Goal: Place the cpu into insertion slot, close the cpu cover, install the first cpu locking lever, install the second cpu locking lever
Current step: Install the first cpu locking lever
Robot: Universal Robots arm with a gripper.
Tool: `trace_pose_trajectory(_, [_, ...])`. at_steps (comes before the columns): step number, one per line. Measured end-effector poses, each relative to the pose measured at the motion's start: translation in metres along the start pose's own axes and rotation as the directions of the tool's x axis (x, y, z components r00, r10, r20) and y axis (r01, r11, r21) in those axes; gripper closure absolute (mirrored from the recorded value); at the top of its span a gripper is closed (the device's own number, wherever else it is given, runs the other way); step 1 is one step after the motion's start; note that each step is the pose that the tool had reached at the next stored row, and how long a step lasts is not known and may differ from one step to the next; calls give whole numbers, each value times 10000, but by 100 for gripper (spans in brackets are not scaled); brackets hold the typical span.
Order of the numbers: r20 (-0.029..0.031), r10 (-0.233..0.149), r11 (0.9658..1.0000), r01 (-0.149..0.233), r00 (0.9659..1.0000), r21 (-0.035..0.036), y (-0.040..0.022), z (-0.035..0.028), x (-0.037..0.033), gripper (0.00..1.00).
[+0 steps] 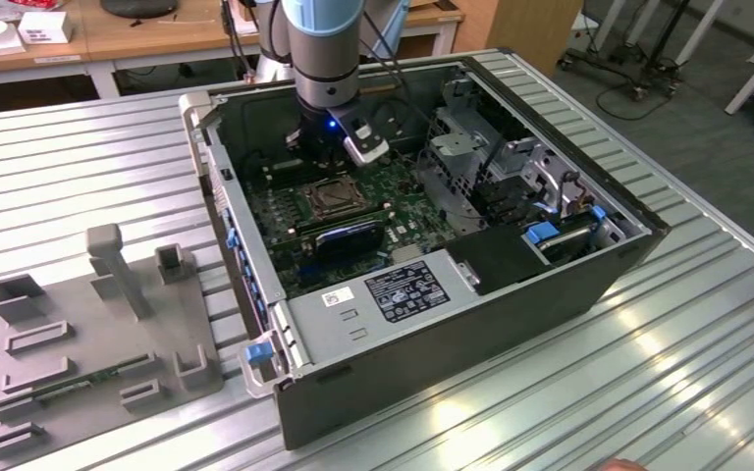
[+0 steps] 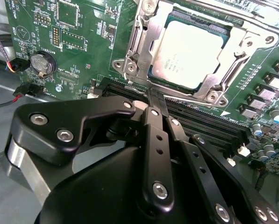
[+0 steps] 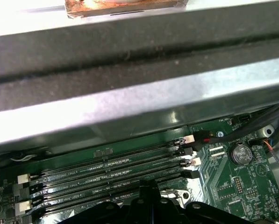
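Foreground, second wrist view: gripper, black fingers drawn together, no gap visible at the tips, nothing seen held between them. The tips sit over the black memory slots, just beside the near edge of the socket hardware. Whether they touch either one cannot be told.

Just past the tips: cpu lies flat in the insertion slot, pale metal face up. The cpu cover is down around it, and the chip's face shows through the square window. Locking levers: latched or not, cannot tell.

Further out on the green board: coin cell, with red and black wires near it at the board's edge.

First wrist view: past the memory slots, a grey metal case wall rises behind the board.

Exterior view: grey fixture tray lies on the ribbed metal table, to the exterior view's left of the open computer case. The arm reaches down into the case from the far side, and the gripper hangs just beyond the insertion slot, near the case's far wall. Wooden desks stand behind.
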State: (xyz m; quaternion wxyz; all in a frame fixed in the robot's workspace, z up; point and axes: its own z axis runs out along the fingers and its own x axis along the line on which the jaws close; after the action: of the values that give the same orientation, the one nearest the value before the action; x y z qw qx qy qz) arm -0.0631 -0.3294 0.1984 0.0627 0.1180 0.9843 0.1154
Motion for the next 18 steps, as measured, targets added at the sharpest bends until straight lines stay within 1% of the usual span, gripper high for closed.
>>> trace_pose_trajectory(10, [14,47,10000,-47,10000,6,5,16,-28,90])
trace_pose_trajectory(18, [34,50,10000,-50,10000,83,2,30,-33,90])
